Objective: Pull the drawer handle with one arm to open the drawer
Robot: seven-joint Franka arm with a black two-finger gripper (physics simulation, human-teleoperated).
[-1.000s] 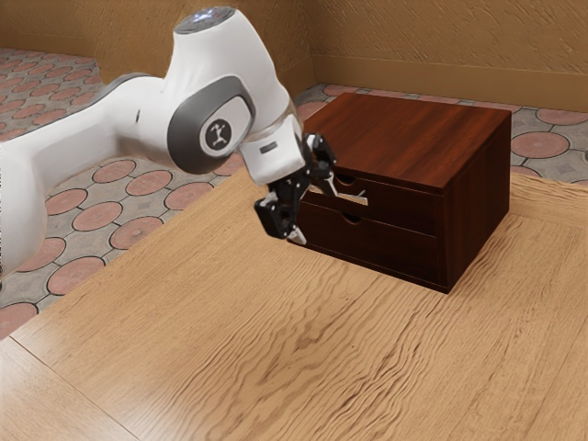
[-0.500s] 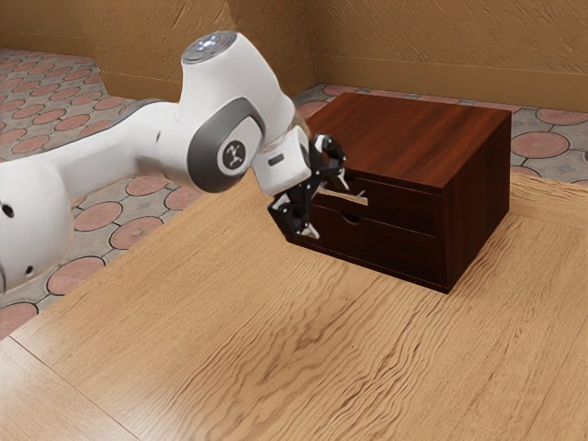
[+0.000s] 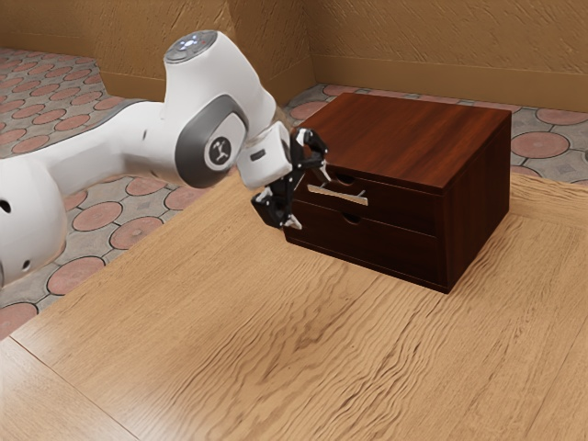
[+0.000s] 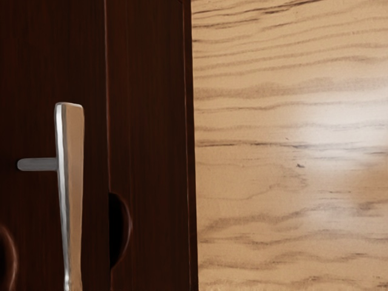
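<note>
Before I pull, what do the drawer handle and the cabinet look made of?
The drawer handle looks like brushed metal: pale grey, soft sheen. The cabinet looks like dark reddish wood with fine grain; real wood or veneer, I cannot tell.

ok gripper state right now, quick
gripper: open, holding nothing, at the end of the drawer handle but not clamped on it
</note>
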